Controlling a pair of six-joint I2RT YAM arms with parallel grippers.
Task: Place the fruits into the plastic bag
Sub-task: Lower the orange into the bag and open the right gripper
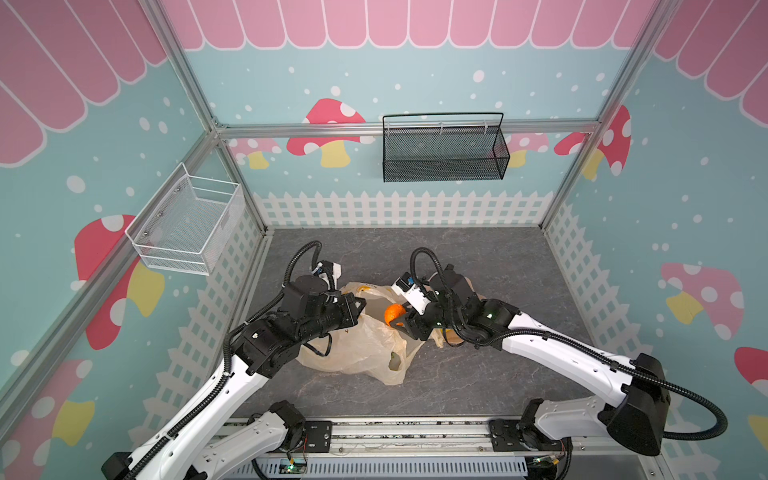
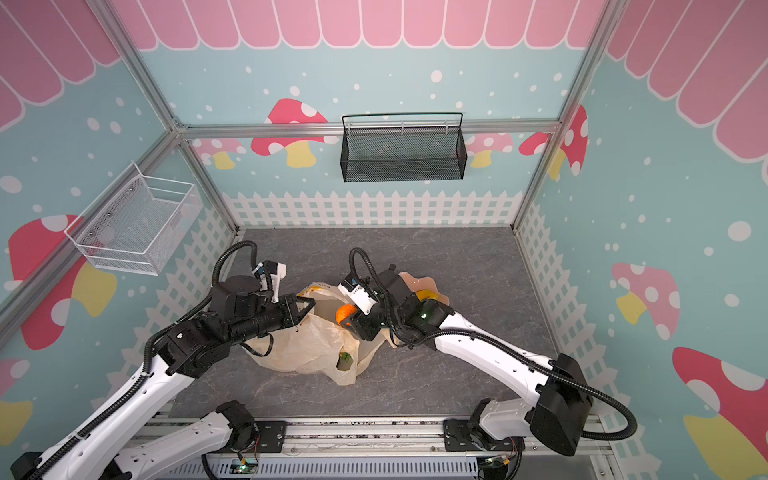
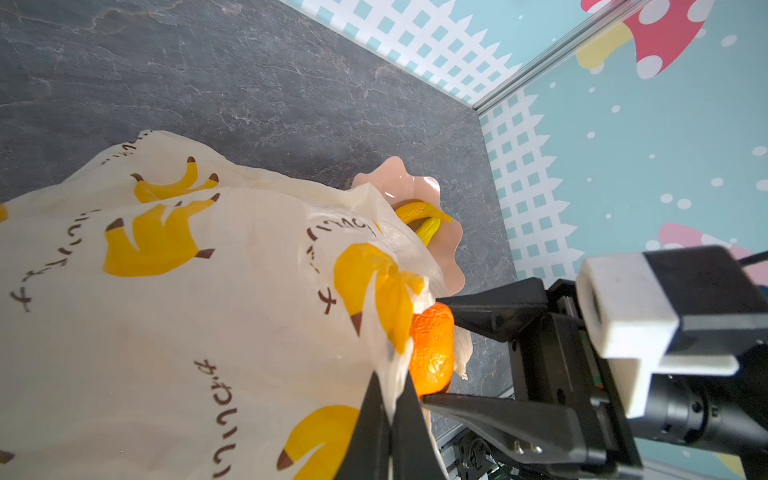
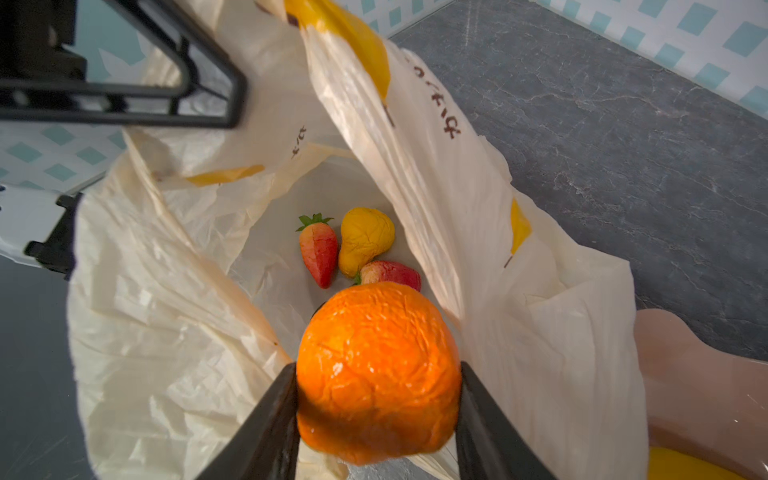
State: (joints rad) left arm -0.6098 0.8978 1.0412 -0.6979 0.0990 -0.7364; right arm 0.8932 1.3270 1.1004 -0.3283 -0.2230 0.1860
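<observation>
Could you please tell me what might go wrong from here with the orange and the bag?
The left hand pinches only a thin edge of the plastic bag; if that slips, the mouth may collapse. The right hand holds the orange close to the bag's rim, so releasing here might let it catch the film and roll onto the table.

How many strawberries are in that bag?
2. Inside the translucent cream plastic bag, one red toy strawberry lies beside the yellow pear-shaped fruit; another strawberry sits partly behind the round orange fruit. More may be hidden.
</observation>
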